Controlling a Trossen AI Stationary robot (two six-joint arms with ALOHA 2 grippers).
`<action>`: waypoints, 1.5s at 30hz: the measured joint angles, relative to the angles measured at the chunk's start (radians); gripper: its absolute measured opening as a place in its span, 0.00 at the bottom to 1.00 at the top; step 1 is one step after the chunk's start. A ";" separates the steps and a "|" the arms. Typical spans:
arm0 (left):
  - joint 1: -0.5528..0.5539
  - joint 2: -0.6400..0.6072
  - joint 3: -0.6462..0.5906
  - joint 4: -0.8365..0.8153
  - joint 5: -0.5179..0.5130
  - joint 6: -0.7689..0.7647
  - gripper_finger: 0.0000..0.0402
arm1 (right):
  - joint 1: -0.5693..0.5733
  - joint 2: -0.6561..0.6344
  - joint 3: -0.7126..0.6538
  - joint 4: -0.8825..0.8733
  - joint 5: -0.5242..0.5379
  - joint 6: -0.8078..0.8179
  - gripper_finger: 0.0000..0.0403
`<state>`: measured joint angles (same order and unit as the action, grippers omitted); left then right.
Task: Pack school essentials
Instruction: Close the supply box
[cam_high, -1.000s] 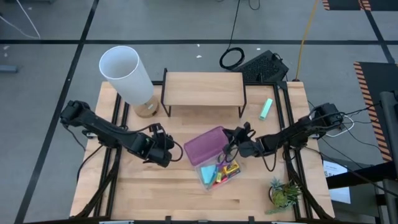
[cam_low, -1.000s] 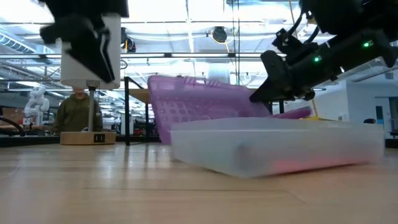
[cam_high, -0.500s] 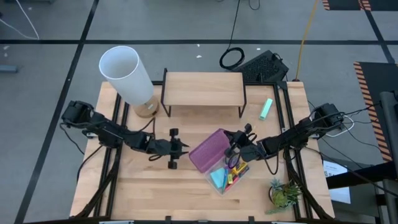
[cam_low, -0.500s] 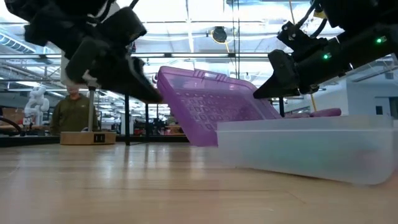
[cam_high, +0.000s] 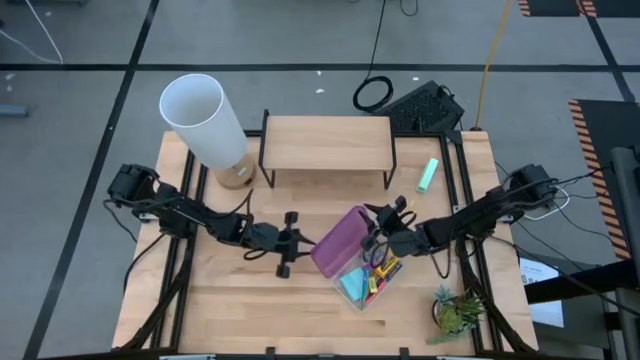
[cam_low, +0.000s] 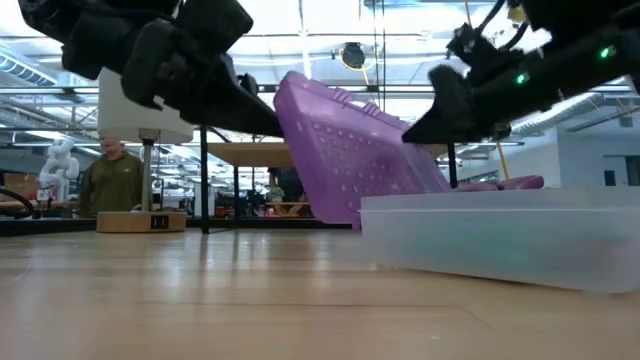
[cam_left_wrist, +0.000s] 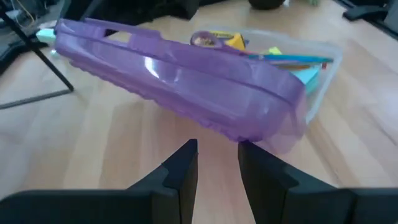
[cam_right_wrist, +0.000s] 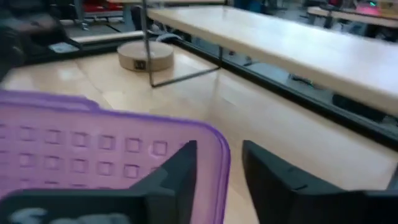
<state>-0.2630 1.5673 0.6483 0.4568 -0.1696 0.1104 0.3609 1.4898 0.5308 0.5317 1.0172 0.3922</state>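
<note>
School essentials: small stationery (cam_high: 366, 282) lies inside the clear case (cam_high: 372, 287), on the table (cam_high: 240, 310) right of centre; blue pad, yellow and pink pieces visible.
Purple lid (cam_high: 337, 243): tilted up on the case's left edge, half raised.
Left gripper (cam_high: 293, 243): just beside the lid's left face; jaws narrowly apart, holding nothing, tips just short of the lid's edge in the wrist view.
Right gripper (cam_high: 375, 234): at the lid's far right corner, above the case; jaws slightly apart, empty.
Potted plant (cam_high: 457, 311): near right corner of table.
Lamp (cam_high: 207, 125): far left.
</note>
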 joint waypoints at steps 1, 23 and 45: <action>0.000 0.000 0.006 -0.001 0.000 0.001 0.30 | 0.010 -0.025 -0.001 -0.005 -0.002 -0.017 0.33; -0.032 0.341 0.301 0.116 0.070 -0.014 0.30 | 0.215 -0.539 0.000 -0.401 -0.207 0.067 0.43; -0.035 0.312 0.406 -0.189 0.057 -0.006 0.30 | 0.285 -0.010 0.008 -0.435 -0.604 0.402 0.42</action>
<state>-0.2977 1.8790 1.0538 0.2682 -0.1126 0.1044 0.6457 1.4794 0.5390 0.0970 0.4129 0.7938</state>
